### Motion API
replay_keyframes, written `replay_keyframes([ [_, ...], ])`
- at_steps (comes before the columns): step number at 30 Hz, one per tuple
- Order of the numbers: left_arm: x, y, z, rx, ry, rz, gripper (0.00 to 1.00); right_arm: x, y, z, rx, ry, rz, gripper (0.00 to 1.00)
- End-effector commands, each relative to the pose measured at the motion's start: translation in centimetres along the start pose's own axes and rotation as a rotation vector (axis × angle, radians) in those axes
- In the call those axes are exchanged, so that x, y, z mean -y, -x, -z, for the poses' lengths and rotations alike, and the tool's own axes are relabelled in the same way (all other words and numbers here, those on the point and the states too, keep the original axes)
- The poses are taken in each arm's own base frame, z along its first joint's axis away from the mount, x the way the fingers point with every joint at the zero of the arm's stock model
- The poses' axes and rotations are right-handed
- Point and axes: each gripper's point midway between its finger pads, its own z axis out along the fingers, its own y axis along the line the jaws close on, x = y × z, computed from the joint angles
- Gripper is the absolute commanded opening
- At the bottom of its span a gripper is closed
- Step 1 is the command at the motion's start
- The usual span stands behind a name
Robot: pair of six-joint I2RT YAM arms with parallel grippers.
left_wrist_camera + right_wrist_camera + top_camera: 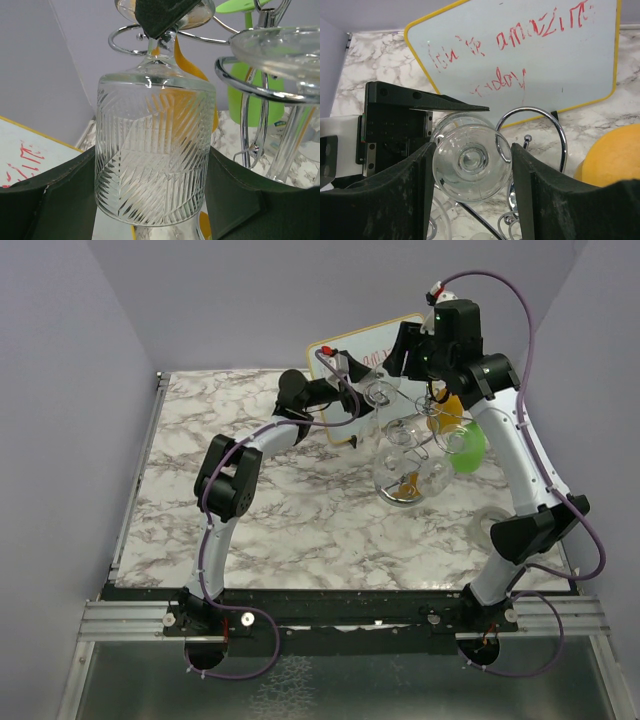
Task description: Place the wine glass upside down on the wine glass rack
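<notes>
The wine glass [155, 150] is clear cut glass and stands upside down, bowl low and stem up. My left gripper [152, 167] is shut on its bowl, a pad pressed against each side. The stem passes through a curled arm [125, 42] of the silver wine glass rack [412, 455]. Seen from above, the round foot of the wine glass [470, 162] lies between the fingers of my right gripper [472, 150], which touch its rim on both sides. A rack loop [540, 112] crosses the foot's right edge. In the top view both grippers meet at the rack's upper left, near the wine glass [378, 395].
A tilted whiteboard [350, 345] with red writing stands just behind the rack. Other glasses [400, 435] hang on the rack, one close by on the right [290, 50]. A green cup [468, 452] and an orange object [445, 410] sit on the rack's far side.
</notes>
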Motion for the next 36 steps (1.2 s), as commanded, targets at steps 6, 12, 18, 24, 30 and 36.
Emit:
replay_keyframes([
  [6, -0.3, 0.5, 1.1, 0.0, 0.008, -0.056, 0.74, -0.4, 1.4, 0.7, 0.033, 0.021, 0.043, 0.01],
  [12, -0.2, 0.6, 1.2, -0.004, -0.005, -0.053, 0.81, 0.1, 2.1, 1.2, 0.055, -0.007, 0.063, 0.01],
  [18, 0.2, 0.6, 1.2, -0.011, -0.035, -0.044, 0.92, 0.2, 2.4, 1.4, 0.064, -0.014, 0.077, 0.01],
  [24, 0.2, 0.5, 1.6, -0.016, -0.026, -0.045, 0.98, 0.4, 2.2, 1.9, 0.058, -0.012, 0.103, 0.01],
  [30, -0.3, 0.4, 2.6, -0.026, 0.008, -0.051, 0.99, 1.0, 2.0, 2.3, 0.053, -0.033, 0.145, 0.01],
  [36, -0.6, 0.8, 3.7, -0.033, 0.039, -0.073, 0.99, 1.5, 2.3, 2.5, 0.062, -0.058, 0.172, 0.01],
])
